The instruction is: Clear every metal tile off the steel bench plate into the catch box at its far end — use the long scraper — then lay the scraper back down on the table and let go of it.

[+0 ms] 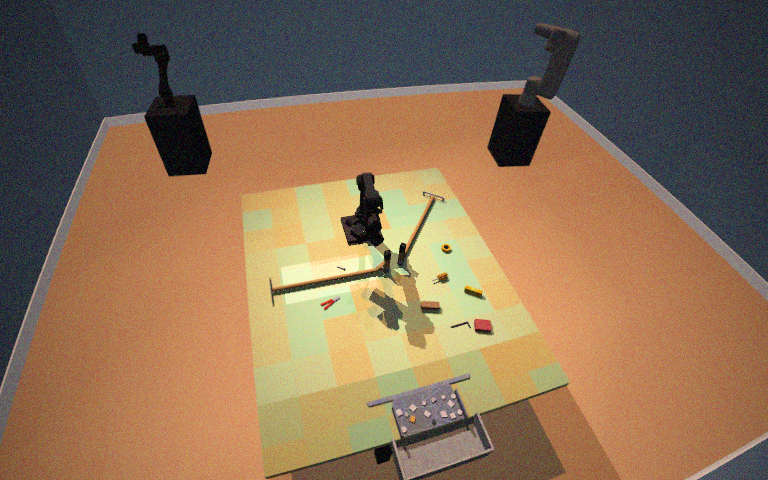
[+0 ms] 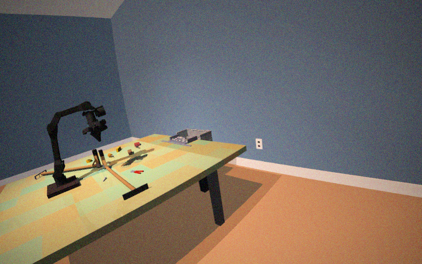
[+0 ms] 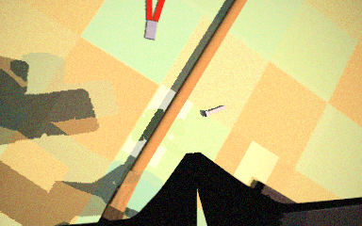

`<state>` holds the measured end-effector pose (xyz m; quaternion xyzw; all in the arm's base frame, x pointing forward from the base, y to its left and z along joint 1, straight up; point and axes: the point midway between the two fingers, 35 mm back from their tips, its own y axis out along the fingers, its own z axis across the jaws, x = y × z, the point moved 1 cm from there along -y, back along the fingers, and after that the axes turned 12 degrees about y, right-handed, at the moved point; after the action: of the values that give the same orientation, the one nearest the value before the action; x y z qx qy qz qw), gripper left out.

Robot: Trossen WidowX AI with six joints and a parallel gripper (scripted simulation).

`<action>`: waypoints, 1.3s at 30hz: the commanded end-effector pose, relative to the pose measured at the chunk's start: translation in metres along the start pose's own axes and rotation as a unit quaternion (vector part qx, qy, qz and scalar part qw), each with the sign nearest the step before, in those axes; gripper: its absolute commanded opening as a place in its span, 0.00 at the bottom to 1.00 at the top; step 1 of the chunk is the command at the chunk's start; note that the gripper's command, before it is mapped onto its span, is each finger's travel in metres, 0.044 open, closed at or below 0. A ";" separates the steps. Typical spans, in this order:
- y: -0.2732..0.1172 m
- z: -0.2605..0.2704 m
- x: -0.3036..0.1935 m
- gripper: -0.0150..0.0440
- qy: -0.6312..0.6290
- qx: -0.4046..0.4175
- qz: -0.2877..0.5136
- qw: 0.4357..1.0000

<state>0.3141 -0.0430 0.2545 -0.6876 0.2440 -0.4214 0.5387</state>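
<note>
My gripper is shut and empty, pointing down above the table near the arm's base. A long tool with a solid dark blade, which looks like the scraper, lies on the table; its upright dark grip stands at the near end of its handle. A second long tool has an open frame head and its own upright grip. Several pale tiles, an orange one and a dark one lie on the steel plate. The catch box adjoins its far end.
A grey bar crosses the plate's near edge. Red-handled pliers and a small screw-like item flank the scraper handle. A yellow ring, brown block, red block and hex key lie on the other side.
</note>
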 end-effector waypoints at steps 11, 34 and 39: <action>0.029 -0.013 0.031 0.25 0.200 -0.007 0.068 0.977; 0.068 -0.042 0.070 0.25 0.451 -0.028 0.148 0.880; 0.073 -0.040 0.070 0.25 0.451 -0.028 0.148 0.880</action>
<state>0.3235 -0.1413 0.2134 -0.3995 0.5685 -0.5929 0.4071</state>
